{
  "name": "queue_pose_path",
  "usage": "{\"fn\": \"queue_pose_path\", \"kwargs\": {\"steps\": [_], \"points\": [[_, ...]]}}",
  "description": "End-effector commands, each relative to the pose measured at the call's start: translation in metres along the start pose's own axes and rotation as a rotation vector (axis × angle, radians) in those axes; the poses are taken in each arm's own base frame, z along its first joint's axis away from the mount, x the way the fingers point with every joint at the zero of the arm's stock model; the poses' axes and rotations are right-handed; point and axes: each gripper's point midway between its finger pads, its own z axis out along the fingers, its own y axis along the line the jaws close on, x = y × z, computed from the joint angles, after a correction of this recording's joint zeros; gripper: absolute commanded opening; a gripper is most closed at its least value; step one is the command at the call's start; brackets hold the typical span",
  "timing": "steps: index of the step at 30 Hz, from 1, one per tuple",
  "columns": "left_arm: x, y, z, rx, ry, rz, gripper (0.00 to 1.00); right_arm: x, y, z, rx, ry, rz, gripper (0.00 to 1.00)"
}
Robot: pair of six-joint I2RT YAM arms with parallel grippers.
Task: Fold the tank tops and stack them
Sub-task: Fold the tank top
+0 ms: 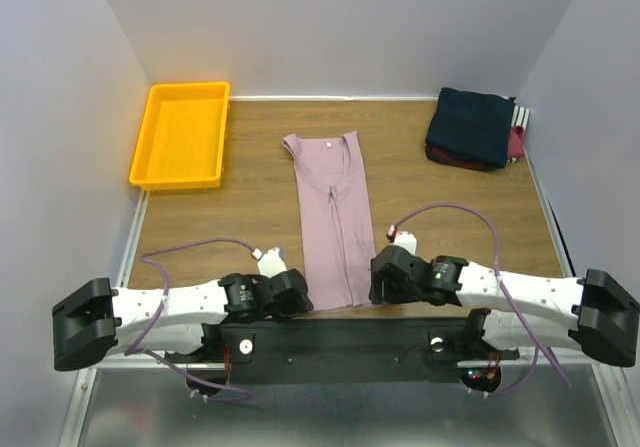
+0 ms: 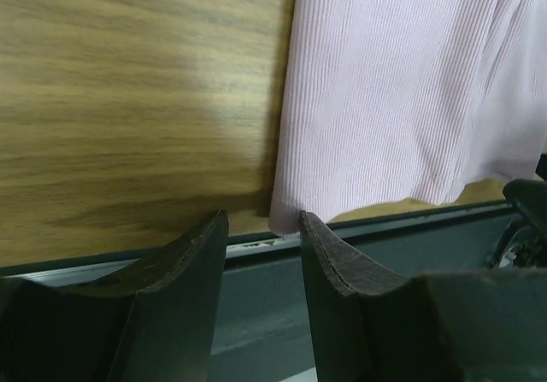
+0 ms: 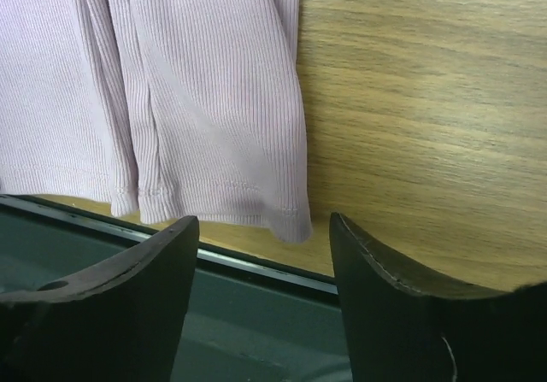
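Table: a light brown wood-grain tabletop (image 1: pixel 250 207) with a dark metal rail along its near edge.
Pink top: a dusty pink ribbed cloth tank top (image 1: pixel 332 217) lies flat in the middle of the table, folded lengthwise into a long narrow strip. The scoop neck points to the far side and the hem sits at the near edge, between the two grippers.
Tray: a yellow rectangular plastic tray (image 1: pixel 140 157) stands at the far left, well apart from the pink top; its ribbed floor is in plain view.
Stack: a folded dark navy tank top (image 1: pixel 470 125) rests on a maroon tank top (image 1: pixel 514 144) in the far right corner.
Left gripper (image 2: pixel 263 224): fingers apart with nothing between them, and the hem's left corner just beyond their tips.
Right gripper (image 3: pixel 265 228): fingers wide apart and low over the near rail, with the hem's right corner just beyond the gap, not held.
Writing: a small pale neck tag (image 1: pixel 325 144) shows inside the pink top's neckline, too small to read.
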Motion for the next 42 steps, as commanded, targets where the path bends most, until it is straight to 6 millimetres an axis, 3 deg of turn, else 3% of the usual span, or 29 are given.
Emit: {"fn": "queue_pose_path", "kwargs": {"steps": [1, 2, 4, 14, 17, 22, 24, 34, 39, 42], "points": [[0.01, 0.001, 0.002, -0.008, 0.031, -0.005, 0.51, 0.005, -0.01, 0.002, 0.028, -0.001, 0.03, 0.74], [0.011, 0.0, 0.002, -0.007, 0.034, 0.0, 0.51, 0.005, -0.012, 0.002, 0.03, -0.002, 0.033, 0.85], [0.012, -0.003, 0.004, -0.004, 0.036, 0.003, 0.51, 0.005, -0.013, 0.003, 0.033, -0.006, 0.039, 0.87], [0.003, 0.004, 0.0, -0.013, -0.012, -0.04, 0.49, 0.004, -0.013, 0.003, 0.032, -0.014, 0.046, 0.85], [0.004, 0.005, 0.001, -0.01, -0.01, -0.042, 0.48, 0.005, -0.014, 0.003, 0.032, -0.013, 0.051, 0.77], [0.008, 0.005, 0.007, -0.021, 0.007, -0.025, 0.46, 0.007, -0.012, 0.005, 0.023, -0.006, 0.061, 0.54], [0.009, 0.004, 0.009, -0.024, 0.007, -0.021, 0.46, 0.009, -0.012, 0.007, 0.02, -0.001, 0.063, 0.49], [0.009, 0.012, 0.015, -0.049, -0.003, -0.017, 0.42, 0.015, -0.01, 0.015, 0.012, 0.018, 0.076, 0.39], [0.008, 0.014, 0.016, -0.054, -0.008, -0.015, 0.33, 0.012, -0.011, 0.017, 0.023, -0.003, 0.084, 0.38], [0.009, 0.013, 0.016, -0.053, -0.006, -0.013, 0.18, 0.008, -0.008, 0.017, 0.02, -0.015, 0.088, 0.34]]}}
